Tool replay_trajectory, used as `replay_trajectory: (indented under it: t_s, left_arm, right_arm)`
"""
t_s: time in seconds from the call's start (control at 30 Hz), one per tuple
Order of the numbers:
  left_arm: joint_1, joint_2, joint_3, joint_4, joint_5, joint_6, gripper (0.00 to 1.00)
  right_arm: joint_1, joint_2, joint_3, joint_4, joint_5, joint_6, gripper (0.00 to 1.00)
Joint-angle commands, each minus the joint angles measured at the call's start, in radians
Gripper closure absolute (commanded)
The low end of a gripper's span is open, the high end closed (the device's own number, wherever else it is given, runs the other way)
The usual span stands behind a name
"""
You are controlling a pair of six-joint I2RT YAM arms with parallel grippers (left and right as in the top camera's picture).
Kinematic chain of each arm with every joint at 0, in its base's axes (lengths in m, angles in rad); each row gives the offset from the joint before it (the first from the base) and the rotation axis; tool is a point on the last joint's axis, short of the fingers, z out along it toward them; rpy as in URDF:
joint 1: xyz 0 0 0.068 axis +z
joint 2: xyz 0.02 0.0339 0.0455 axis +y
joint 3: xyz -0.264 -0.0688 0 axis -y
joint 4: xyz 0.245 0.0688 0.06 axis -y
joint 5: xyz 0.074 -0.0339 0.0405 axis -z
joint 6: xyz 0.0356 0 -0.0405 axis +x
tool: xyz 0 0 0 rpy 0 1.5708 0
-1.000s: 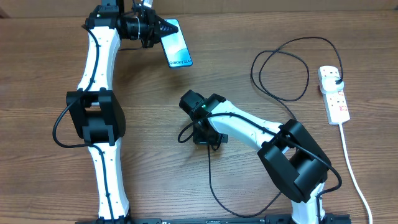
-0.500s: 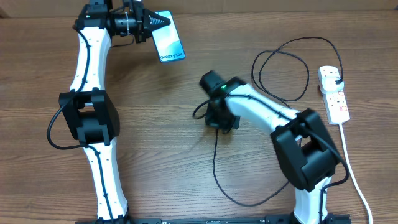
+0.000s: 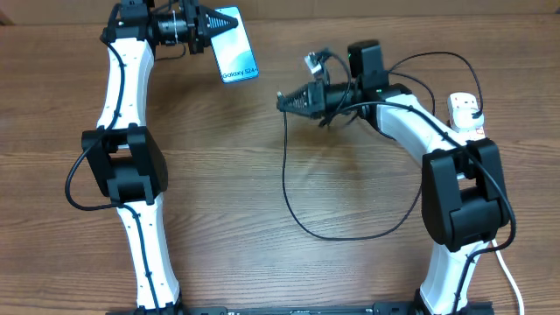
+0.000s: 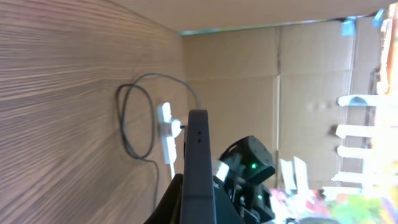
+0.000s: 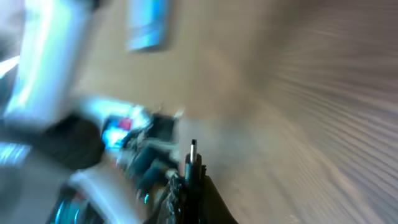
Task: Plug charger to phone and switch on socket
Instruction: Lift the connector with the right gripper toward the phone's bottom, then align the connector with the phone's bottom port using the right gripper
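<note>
Currently, phone: far left of the worktop, lit blue screen up in the overhead view; lifted off the worktop
Left gripper: clamped on the far end of the phone, seemingly to keep it from sliding while the connector goes in; the left wrist view shows the phone edge-on between the jaws
Phone's free end: turned toward the right arm, so judged to be the port end, though the port itself is too small to see
Charger: thin black cable, hanging from the right gripper and trailing in a wide loop across the near middle of the worktop, then back toward the far right
Right gripper: closed on the charger just behind its tip, pointing left at the phone but well apart from it
Connector tip: stands out beyond the jaws in the blurred right wrist view, left free for insertion
Socket: white strip at the far right edge, partly hidden under the right arm; switch state not readable
Step judged in hand: bringing tip to phone; switching not yet done
</note>
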Motion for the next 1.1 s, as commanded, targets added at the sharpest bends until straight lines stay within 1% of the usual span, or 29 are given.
replay_trajectory:
  t_s: [0.0,0.07,0.17,0.33,0.47,0.57,0.67,0.77,0.97,1.07]
  left_arm:
    - [-0.019,-0.006,0.010,0.040,0.093,-0.085,0.96]
    - [-0.030,-0.006,0.010,0.054,0.087,-0.090,0.96]
    - [-0.044,-0.006,0.010,0.103,0.066,-0.142,0.96]
    - [-0.071,-0.006,0.010,0.325,0.040,-0.317,0.96]
    - [-0.102,-0.006,0.010,0.467,0.017,-0.424,0.96]
    - [-0.117,-0.006,0.010,0.497,0.002,-0.454,0.96]
    - [-0.124,-0.006,0.010,0.502,-0.009,-0.459,0.96]
    - [-0.127,-0.006,0.010,0.501,-0.014,-0.459,0.96]
    - [-0.124,-0.006,0.010,0.501,-0.016,-0.466,0.96]
    - [-0.117,-0.006,0.010,0.502,-0.017,-0.466,0.96]
  right_arm:
    - [0.009,0.005,0.016,0.080,-0.266,-0.035,0.96]
    - [0.015,0.005,0.016,0.119,-0.263,-0.036,0.96]
    - [0.018,0.005,0.016,0.168,-0.241,-0.031,0.96]
    - [0.017,0.005,0.016,0.245,-0.186,0.053,0.96]
    - [0.018,0.005,0.016,0.262,-0.114,0.134,0.96]
    - [0.017,0.005,0.016,0.264,-0.076,0.161,0.96]
    - [0.018,0.005,0.016,0.291,-0.075,0.178,0.96]
    - [0.018,0.005,0.016,0.357,-0.065,0.196,0.96]
    - [0.017,0.005,0.016,0.467,0.036,0.312,0.96]
    - [0.018,0.005,0.016,0.495,0.040,0.318,0.96]
